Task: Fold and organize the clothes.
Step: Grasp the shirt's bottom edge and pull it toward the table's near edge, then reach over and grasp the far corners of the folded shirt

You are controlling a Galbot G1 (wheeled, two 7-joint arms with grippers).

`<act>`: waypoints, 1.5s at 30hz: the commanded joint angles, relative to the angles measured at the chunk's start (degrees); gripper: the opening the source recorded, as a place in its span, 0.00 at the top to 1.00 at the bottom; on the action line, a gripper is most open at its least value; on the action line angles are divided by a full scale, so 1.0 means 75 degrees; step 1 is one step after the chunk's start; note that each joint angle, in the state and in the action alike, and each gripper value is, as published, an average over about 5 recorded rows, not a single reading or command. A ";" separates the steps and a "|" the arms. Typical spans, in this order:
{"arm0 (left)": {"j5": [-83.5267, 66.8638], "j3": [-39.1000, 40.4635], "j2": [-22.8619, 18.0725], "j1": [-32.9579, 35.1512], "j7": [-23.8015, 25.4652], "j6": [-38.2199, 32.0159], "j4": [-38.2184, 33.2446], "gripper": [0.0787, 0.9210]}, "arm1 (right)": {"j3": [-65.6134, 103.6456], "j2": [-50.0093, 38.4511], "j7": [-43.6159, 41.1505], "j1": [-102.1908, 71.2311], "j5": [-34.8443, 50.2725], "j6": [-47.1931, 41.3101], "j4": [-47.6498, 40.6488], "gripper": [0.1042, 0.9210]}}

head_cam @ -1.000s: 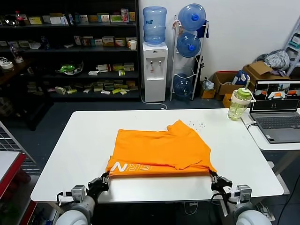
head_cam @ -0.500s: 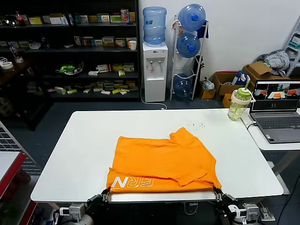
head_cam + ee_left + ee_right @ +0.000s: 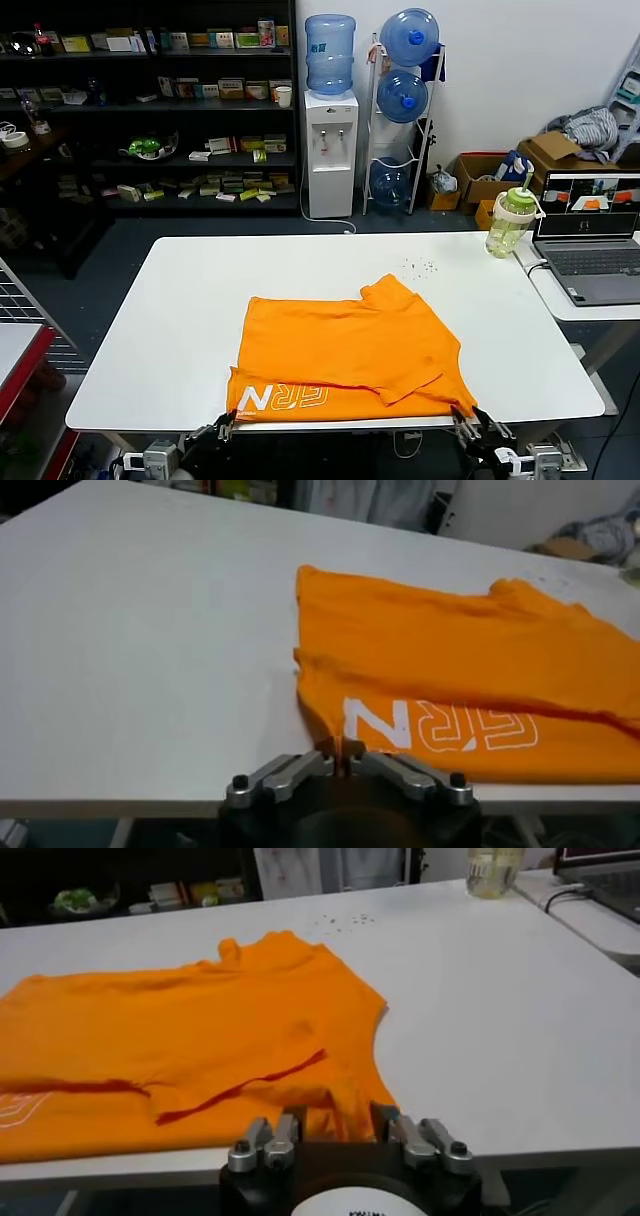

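The clothes are one orange T-shirt (image 3: 345, 350) with white lettering (image 3: 285, 397), lying folded and flat on the white table (image 3: 170, 330), its lettered hem along the near edge. At the shirt's near left corner my left gripper (image 3: 222, 430) sits low at the table edge. In the left wrist view the left gripper (image 3: 340, 748) is shut on a pinch of orange fabric beside the lettering (image 3: 440, 725). My right gripper (image 3: 470, 425) is at the near right corner. In the right wrist view the right gripper (image 3: 338, 1116) stands open, the shirt's corner (image 3: 345, 1093) lying loose between its fingers.
A green-lidded bottle (image 3: 510, 222) stands at the table's far right corner, beside an open laptop (image 3: 590, 240) on a side table. Small specks (image 3: 420, 266) dot the table behind the shirt. A water dispenser (image 3: 330, 150) and shelves stand farther back.
Both grippers drew the shirt's front hem toward the near edge and sank lower. The shirt has settled flat. The right gripper has opened and released its corner.
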 commanded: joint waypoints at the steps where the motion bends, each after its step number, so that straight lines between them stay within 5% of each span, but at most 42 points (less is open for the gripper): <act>1: -0.0094 -0.0264 0.0144 -0.0146 -0.0017 0.0096 -0.0354 0.87 | 0.0411 -0.0211 0.0250 -0.0426 -0.0130 -0.0057 0.0632 0.41; 9: -0.0142 -0.0446 0.0164 -0.1726 0.0111 -0.0007 -0.0087 0.60 | 0.0280 -0.0645 0.0383 0.1619 -0.0042 0.0161 0.0201 0.15; 22: -0.0969 0.0348 -0.0135 -0.4544 0.0375 0.0165 0.2236 0.17 | -0.2569 -0.0005 0.0421 0.6928 0.0866 0.0007 -0.3531 0.12; 32: -0.1182 0.1752 -0.0696 -0.6223 0.0775 0.0341 0.4427 0.12 | -0.4087 0.0962 0.0378 0.9094 0.0928 -0.0671 -0.5923 0.12; 45: -0.0851 0.2212 -0.1232 -0.6787 0.1113 0.0384 0.5677 0.12 | -0.4210 0.1257 0.0090 0.9137 0.0666 -0.0884 -0.6780 0.12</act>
